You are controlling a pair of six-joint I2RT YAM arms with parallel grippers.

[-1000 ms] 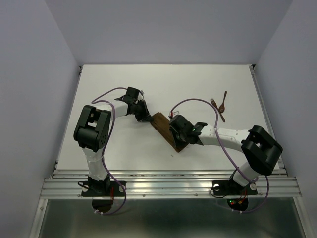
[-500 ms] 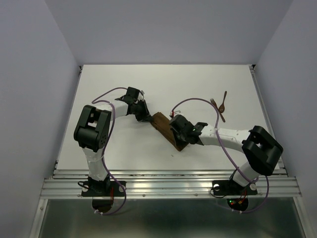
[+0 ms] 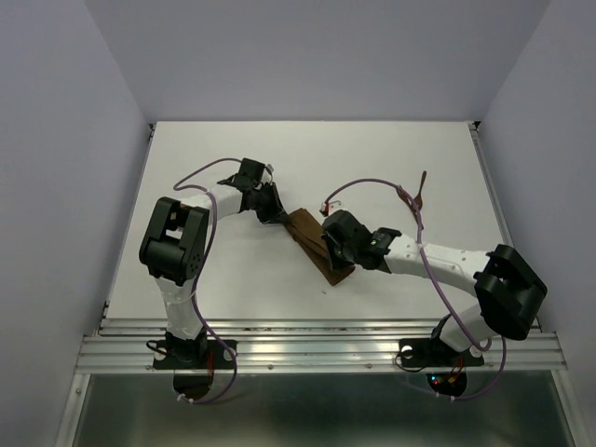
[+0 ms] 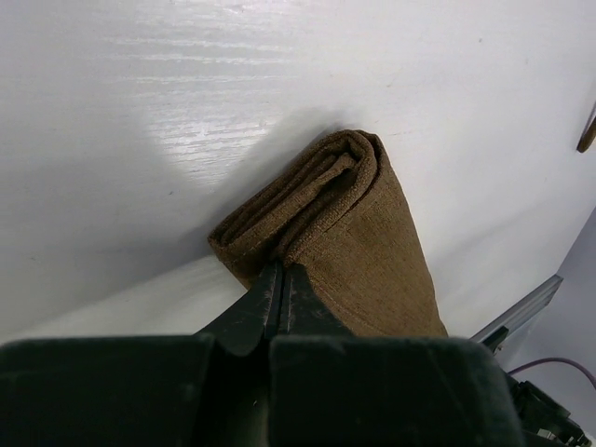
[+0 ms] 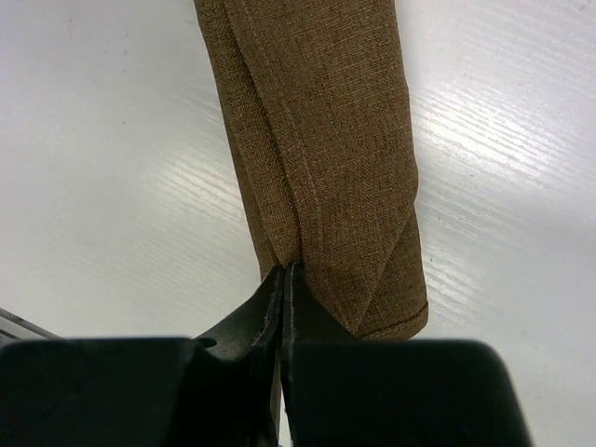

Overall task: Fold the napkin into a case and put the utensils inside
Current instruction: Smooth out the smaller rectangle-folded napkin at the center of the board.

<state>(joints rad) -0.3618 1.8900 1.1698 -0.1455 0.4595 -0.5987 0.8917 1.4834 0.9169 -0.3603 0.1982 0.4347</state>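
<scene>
The napkin (image 3: 307, 233) is folded into a narrow dark brown case lying diagonally mid-table. My left gripper (image 3: 278, 221) is at its far upper-left end, jaws shut, tips pinching a fold layer (image 4: 281, 270). My right gripper (image 3: 332, 253) is near the lower-right end, jaws shut, tips pinching the seam between layers (image 5: 284, 270). The case (image 5: 326, 140) runs away from the right wrist camera. The spoon (image 3: 422, 182) and fork (image 3: 402, 193) lie apart at the back right, partly crossed by the right arm's purple cable.
The purple cable (image 3: 358, 188) arcs over the table between the case and the utensils. A metal rail (image 3: 317, 326) runs along the near table edge. Grey walls enclose the white table (image 3: 372, 149) at the back and both sides.
The right arm's elbow has swung right and nearer, and its cable now lies over the utensils. The right gripper rose slightly. The left arm has hardly moved.
</scene>
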